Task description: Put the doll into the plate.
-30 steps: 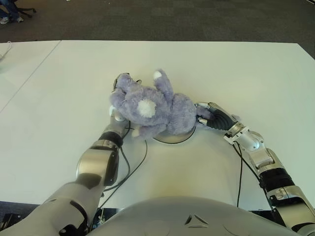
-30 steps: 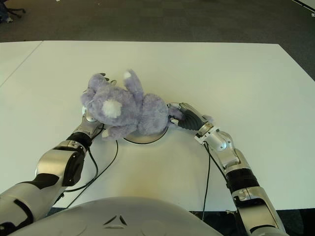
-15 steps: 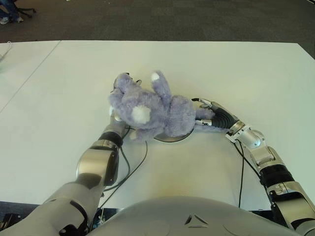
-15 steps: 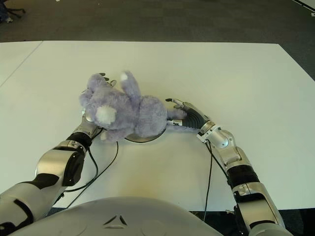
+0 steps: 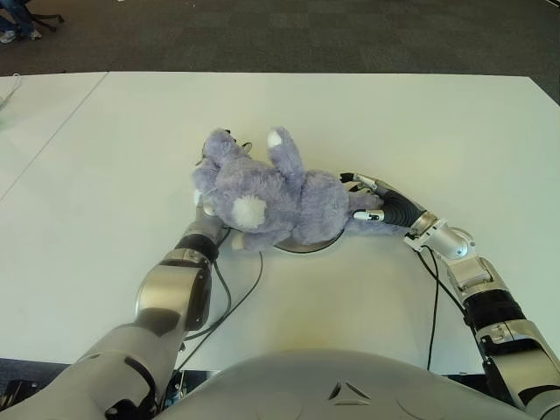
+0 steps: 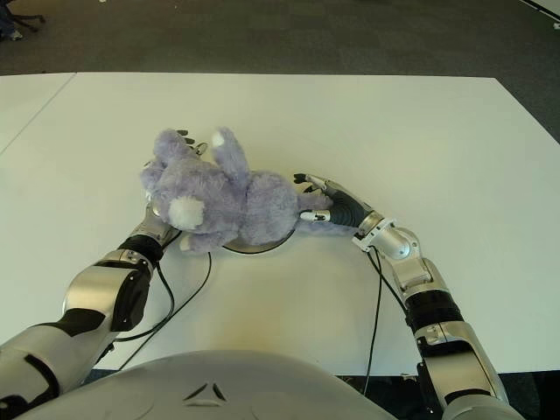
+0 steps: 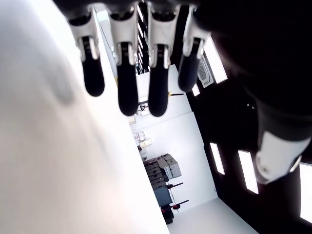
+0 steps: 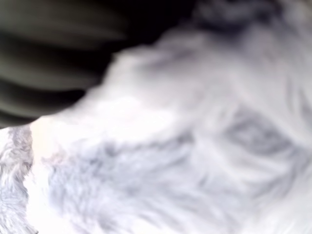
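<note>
Eye views: the doll [image 5: 276,194] lies across the plate [image 5: 306,246] on the tabletop [image 5: 455,131], head overhanging toward your left hand [image 5: 208,203] — which props it from beneath. Your right hand [image 6: 331,200] flanks the body, fingers [image 6: 308,181] apart.

Left wrist view: fingers [image 7: 124,73] extended, gripping nothing.

Right wrist view: only fur — the hand sits close against the doll.

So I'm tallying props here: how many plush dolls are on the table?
1. The purple doll lies over the plate at the table's middle, between the left robot hand and right robot hand; nothing visibly hides another.
</note>
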Controlling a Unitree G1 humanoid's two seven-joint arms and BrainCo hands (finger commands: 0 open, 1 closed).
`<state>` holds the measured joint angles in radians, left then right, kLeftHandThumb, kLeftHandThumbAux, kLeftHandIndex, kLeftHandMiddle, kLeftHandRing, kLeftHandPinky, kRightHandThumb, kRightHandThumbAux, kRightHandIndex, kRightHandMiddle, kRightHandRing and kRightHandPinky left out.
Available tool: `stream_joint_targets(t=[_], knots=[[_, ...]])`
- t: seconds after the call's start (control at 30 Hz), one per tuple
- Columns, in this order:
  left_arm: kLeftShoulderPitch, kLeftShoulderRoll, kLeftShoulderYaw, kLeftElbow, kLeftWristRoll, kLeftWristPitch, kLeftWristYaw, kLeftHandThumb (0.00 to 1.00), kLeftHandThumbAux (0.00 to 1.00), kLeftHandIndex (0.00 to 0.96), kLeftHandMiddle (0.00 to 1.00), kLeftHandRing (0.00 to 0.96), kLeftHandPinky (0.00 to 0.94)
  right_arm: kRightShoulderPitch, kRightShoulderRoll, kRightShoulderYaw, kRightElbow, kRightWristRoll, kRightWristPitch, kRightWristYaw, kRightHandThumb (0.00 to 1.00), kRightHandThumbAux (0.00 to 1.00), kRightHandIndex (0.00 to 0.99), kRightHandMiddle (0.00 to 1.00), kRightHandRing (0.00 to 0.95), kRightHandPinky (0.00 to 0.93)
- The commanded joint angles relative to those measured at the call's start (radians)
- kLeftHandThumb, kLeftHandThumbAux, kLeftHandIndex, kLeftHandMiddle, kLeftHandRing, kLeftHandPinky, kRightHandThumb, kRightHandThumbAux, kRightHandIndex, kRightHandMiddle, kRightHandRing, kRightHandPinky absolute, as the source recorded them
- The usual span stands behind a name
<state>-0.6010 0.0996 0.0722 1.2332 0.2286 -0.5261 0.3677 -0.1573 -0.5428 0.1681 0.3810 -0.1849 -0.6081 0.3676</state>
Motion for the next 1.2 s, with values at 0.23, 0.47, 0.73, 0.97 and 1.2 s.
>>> stream_joint_targets(t=[0.23,0.47,0.73,0.97,1.2], knots=[[0.192,-0.056,-0.007,0.128,0.001,0.119,-0.020,0.000,0.613,0.265,0.359,0.350,0.294,-0.007,0.019,-0.008,0.004,0.057,-0.005,0.048,0.072,0.264,0.000,0.000,0.000,0.000],[0.193,-0.058,-0.015,0.127,0.013,0.112,0.008,0.000,0.600,0.261,0.350,0.340,0.292,-0.083,-0.007,-0.055,0.067,0.132,0.004,0.112,0.044,0.262,0.000,0.000,0.000,0.000],[0.194,-0.056,-0.032,0.128,0.028,0.110,0.027,0.000,0.575,0.270,0.341,0.336,0.306,-0.271,0.005,-0.141,0.265,0.292,0.088,0.266,0.015,0.277,0.000,0.000,0.000,0.000],[0.197,-0.052,-0.034,0.129,0.030,0.109,0.035,0.000,0.582,0.277,0.345,0.345,0.331,-0.324,0.025,-0.233,0.352,0.442,0.135,0.396,0.014,0.310,0.000,0.000,0.000,0.000],[0.196,-0.054,-0.036,0.128,0.032,0.103,0.035,0.000,0.589,0.274,0.350,0.351,0.310,-0.397,0.015,-0.320,0.372,0.567,0.265,0.496,0.010,0.357,0.000,0.000,0.000,0.000]])
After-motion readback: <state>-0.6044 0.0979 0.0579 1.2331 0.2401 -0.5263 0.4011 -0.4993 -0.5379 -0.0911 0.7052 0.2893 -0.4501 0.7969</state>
